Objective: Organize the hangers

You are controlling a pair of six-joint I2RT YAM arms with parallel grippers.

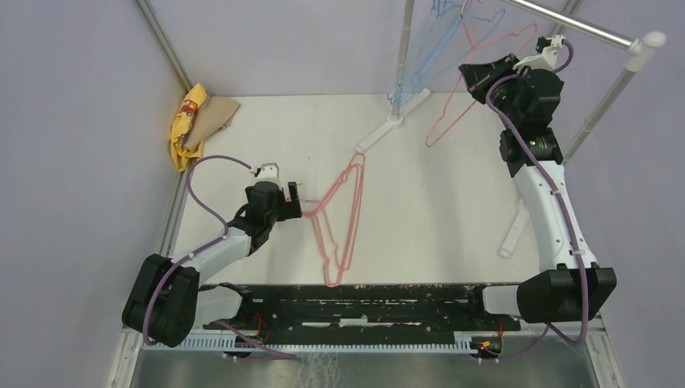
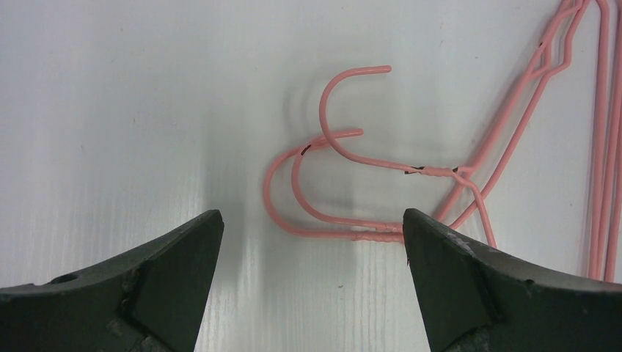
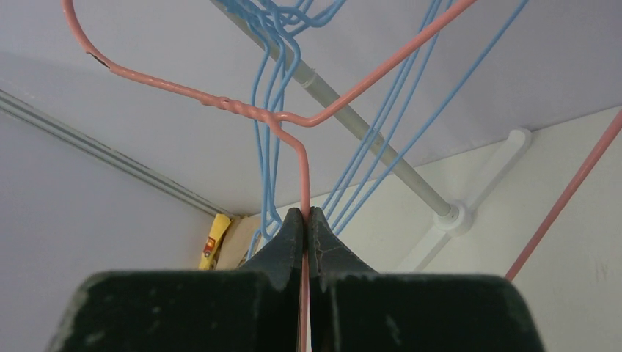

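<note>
Two pincers differ. The left pincer point(image 2: 312, 227), spread wide, hovers low over the hooks of pink hangers point(image 1: 343, 218) lying mid-bench point(image 1: 420, 210), arm stretched flat. The right pincer point(image 3: 306, 216), clenched on a lifted hanger point(image 3: 242, 110), is raised far right beside blue hangers point(image 3: 273, 33) on the rack point(image 1: 565, 24).

Left arm point(image 1: 222, 247) and right arm point(image 1: 543, 198): white links, black joint housings, purple cables point(image 1: 194, 187) running along each. Green LED point(image 1: 534, 145) on right. Jaws dark, scuffed, wedge-shaped.
</note>
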